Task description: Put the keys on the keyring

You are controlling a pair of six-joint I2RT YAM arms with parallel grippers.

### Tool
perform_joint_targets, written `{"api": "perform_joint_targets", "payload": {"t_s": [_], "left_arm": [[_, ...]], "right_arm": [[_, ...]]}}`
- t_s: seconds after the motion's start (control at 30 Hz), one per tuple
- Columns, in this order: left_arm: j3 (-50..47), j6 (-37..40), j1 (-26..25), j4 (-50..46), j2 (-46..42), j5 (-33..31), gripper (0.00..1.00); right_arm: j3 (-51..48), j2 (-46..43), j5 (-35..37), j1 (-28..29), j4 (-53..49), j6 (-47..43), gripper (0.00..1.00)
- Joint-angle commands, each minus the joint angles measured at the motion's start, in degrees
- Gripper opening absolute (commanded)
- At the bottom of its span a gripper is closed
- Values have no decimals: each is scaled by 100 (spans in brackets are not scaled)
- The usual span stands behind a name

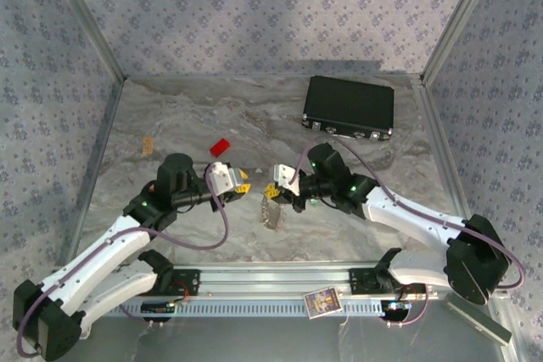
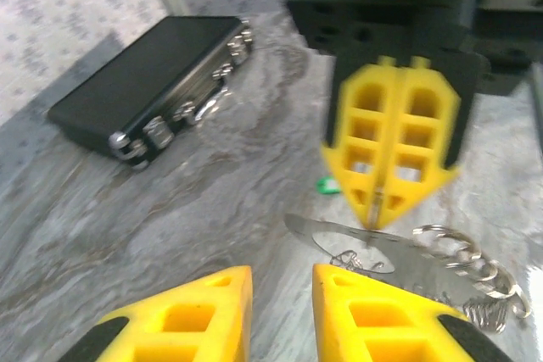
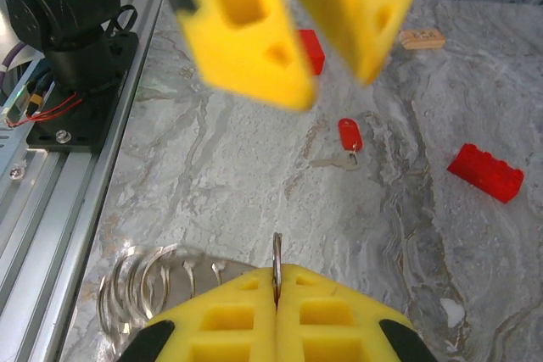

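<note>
My right gripper (image 3: pixel 277 275) is shut on the thin silvery keyring (image 3: pixel 277 250), which stands edge-on between its pads. Silvery coils (image 3: pixel 140 284) hang off it to the left. In the left wrist view, the right gripper (image 2: pixel 379 212) points down at the keyring (image 2: pixel 312 229), with the coils (image 2: pixel 465 262) trailing right. My left gripper (image 2: pixel 282 292) faces it with a narrow gap between its fingers and nothing in that gap. The green key (image 2: pixel 327 185) lies on the table behind the right gripper. The red key (image 3: pixel 349 135) lies flat on the table beyond the ring. From above, both grippers (image 1: pixel 242 182) (image 1: pixel 273 190) meet mid-table.
A black box (image 1: pixel 349 108) sits at the back right. A red block (image 1: pixel 221 147) lies behind the left gripper, and another red block (image 3: pixel 485 172) is to the right in the right wrist view. A small tan piece (image 1: pixel 148 145) lies far left. Metal rail (image 1: pixel 271 281) along the near edge.
</note>
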Motion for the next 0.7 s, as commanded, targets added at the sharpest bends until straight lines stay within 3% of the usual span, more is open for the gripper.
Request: {"api": "perform_joint_targets", "payload": {"t_s": [0.0, 0.4, 0.67], "left_arm": [[-201, 531, -242, 162, 54, 529, 24], [-350, 385, -471, 563, 453, 272, 22], [-323, 220, -480, 650, 561, 494, 25]], "right_arm": [[2, -202, -91, 12, 55, -93, 0], [13, -224, 94, 198, -178, -304, 0], [103, -164, 257, 316, -119, -382, 0]]}}
